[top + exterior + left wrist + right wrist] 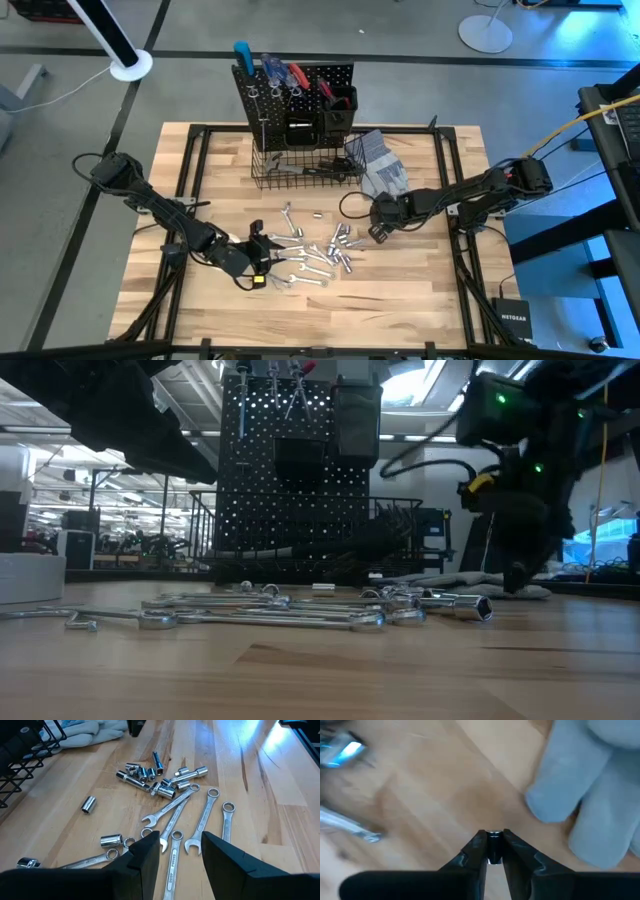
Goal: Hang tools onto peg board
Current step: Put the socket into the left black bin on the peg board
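Right gripper sits low over the table, just right of the tool pile and near the grey gloves; its fingers are pinched on a small shiny metal piece, prob a socket or bit; only its end shows betw the tips, so can't say which. Rest of that wrist view is smeared; a silver tool at the edge is cut off.

Left gripper hangs above the near-left side of the pile, fingers apart w/ nothing betw them; wrenches lie fanned right under it, some shanks hidden behind the fingers; sockets clustered further on, one lone socket apart from the rest.

Peg board stands upright at the table's far edge, w/ a few red- and blue-handled tools already hung along the top; wire basket at its base holds dark items, too dim to name. In the low view the board's top is cut off & the arms are mostly dark shapes.
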### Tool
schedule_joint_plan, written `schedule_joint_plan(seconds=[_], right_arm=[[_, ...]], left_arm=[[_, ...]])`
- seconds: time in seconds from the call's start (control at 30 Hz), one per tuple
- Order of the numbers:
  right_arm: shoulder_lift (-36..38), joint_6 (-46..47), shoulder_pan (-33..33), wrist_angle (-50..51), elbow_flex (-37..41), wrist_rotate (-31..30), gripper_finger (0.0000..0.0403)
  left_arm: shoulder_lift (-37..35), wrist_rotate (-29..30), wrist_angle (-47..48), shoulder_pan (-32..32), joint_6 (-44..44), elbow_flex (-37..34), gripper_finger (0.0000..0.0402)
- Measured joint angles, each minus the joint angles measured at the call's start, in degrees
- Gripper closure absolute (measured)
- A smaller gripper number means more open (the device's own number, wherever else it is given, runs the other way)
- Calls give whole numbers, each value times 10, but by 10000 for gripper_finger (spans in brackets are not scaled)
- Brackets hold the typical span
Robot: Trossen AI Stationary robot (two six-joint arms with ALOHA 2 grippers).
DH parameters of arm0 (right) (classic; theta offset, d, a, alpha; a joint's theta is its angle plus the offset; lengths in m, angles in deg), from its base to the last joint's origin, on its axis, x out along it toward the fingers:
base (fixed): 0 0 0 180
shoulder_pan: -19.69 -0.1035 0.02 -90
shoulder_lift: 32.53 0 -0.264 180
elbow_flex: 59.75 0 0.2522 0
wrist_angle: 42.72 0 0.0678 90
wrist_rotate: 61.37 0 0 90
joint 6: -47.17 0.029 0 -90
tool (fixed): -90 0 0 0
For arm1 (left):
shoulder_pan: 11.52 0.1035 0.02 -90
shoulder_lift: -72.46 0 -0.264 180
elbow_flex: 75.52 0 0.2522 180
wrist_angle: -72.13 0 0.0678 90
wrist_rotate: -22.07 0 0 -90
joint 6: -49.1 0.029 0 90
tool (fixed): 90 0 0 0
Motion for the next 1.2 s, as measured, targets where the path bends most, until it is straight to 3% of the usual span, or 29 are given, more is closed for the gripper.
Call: schedule_joint_plan(seconds=[0.33,0.73,1.0,1.2], right_arm=[[0,-54,0,78,-99,6,348],[1,-112,-64,97,-229,-20,347],[1,-155,-105,91,-299,-103,347],[2,-224,-112,29,-309,-173,347]], left_arm=[[-1,0,1,0,1,0,265],[-1,0,2,0,3,0,265],[-1,0,2,0,3,0,265],[-1,0,2,0,3,0,265]])
